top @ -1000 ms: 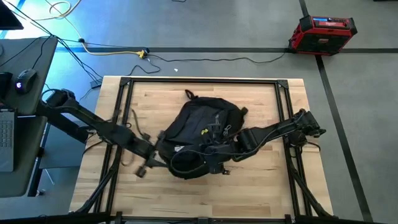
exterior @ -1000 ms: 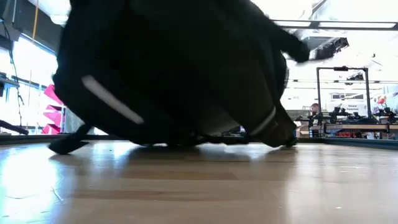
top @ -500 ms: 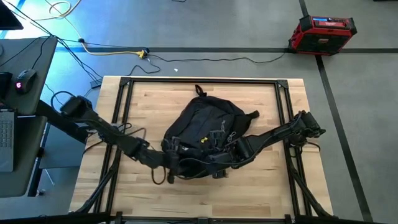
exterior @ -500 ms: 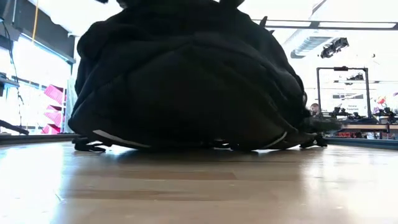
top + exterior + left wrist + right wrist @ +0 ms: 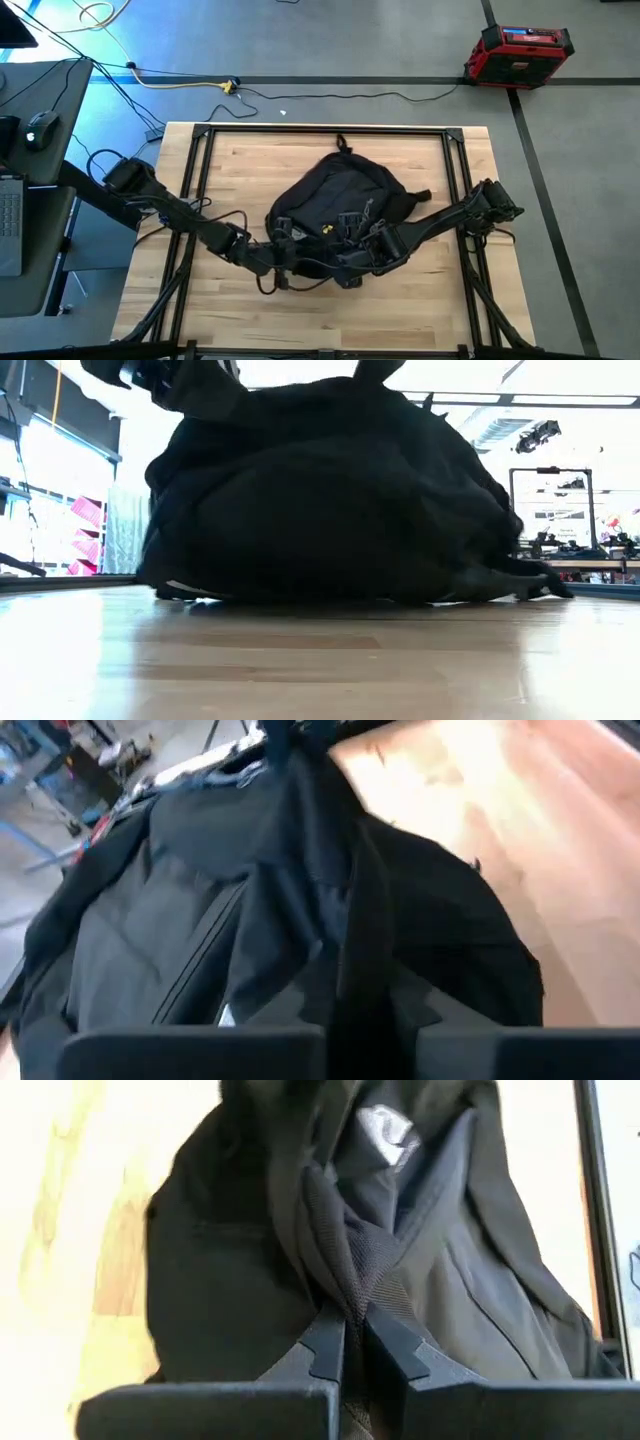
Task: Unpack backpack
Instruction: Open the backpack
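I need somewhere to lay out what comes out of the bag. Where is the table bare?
Bare wood on the table lies between the backpack and the far frame rail, and along the near edge. Crowded: the backpack's near side, where the left gripper and right gripper meet.

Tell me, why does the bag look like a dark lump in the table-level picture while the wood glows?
Low view: bright windows and ceiling lights behind turn the large black fabric backpack into a silhouette, and the pale wooden table mirrors that glare. Right wrist view: the table is washed out nearly white beside the fabric. Left wrist view: the fabric looks soft and smeared. High view: evenly lit, detail readable.
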`<action>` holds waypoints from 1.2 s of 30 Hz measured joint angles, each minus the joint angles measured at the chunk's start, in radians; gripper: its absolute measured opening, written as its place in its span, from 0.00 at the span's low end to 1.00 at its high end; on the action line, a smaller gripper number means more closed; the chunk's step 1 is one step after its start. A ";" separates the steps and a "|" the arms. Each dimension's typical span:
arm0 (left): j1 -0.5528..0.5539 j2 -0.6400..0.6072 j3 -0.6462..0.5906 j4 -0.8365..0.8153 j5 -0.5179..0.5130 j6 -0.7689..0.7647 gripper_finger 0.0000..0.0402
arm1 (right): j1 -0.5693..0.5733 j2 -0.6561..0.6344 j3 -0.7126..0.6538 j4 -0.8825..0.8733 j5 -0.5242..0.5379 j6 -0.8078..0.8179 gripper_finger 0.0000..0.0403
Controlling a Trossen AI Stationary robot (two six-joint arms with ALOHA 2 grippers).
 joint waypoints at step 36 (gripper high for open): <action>-0.025 0.002 -0.003 -0.260 -0.041 -0.244 0.00 | 0.054 -0.110 -0.352 -0.277 0.127 0.511 0.37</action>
